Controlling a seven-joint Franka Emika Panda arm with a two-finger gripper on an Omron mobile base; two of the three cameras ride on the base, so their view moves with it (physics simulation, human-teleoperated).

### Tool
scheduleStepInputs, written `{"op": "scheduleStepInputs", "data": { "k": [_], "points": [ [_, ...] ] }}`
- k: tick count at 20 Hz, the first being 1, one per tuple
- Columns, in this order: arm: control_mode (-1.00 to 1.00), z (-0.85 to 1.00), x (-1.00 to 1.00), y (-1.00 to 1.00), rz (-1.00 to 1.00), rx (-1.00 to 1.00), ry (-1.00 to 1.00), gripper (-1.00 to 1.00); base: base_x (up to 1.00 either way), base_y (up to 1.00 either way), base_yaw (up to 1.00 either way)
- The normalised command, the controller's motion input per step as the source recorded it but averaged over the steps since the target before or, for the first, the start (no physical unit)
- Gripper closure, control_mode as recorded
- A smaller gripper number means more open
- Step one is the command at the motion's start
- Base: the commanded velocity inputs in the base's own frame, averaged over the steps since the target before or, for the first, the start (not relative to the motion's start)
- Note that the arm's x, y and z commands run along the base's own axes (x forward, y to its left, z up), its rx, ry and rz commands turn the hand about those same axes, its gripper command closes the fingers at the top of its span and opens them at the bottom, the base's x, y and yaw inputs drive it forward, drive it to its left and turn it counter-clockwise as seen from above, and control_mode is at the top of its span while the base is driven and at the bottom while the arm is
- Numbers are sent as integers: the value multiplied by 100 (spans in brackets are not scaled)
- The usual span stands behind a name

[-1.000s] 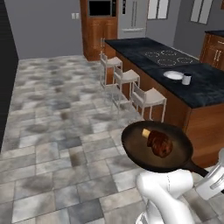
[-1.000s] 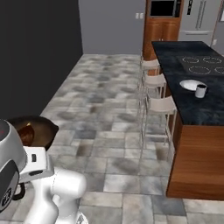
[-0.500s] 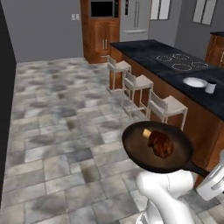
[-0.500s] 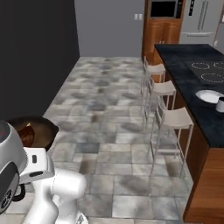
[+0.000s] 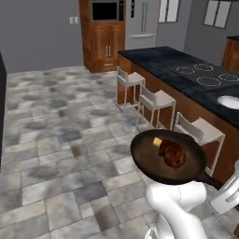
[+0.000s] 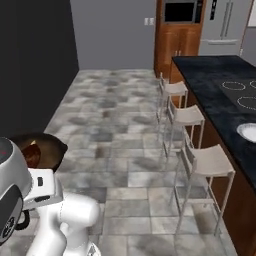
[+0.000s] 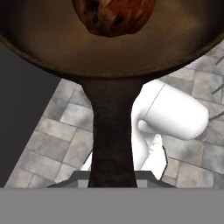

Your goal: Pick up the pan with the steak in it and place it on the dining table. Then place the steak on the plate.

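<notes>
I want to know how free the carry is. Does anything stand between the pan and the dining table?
Yes. The pan, with the steak in it, is held up over the tiled floor, and a row of white stools lines the near side of the dining table. The plate lies on the top beyond them.

pan (image 6: 42, 150) half hidden behind the arm in right base view, plate (image 5: 229, 101) cut off by the frame edge, gripper fingertips buried under the pan handle (image 7: 111, 135), grip can't be made out
</notes>
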Motion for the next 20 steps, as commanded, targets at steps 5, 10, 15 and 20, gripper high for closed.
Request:
{"op": "scheduleStepInputs", "data": {
  "k": [5,10,15,20],
  "points": [
    [100,0,0,0,0,0,0,100,100,47,-13],
    [100,0,0,0,0,0,0,100,100,46,-13],
    [100,0,0,0,0,0,0,100,100,47,-13],
    [100,0,0,0,0,0,0,100,98,46,-17]
  ]
}}
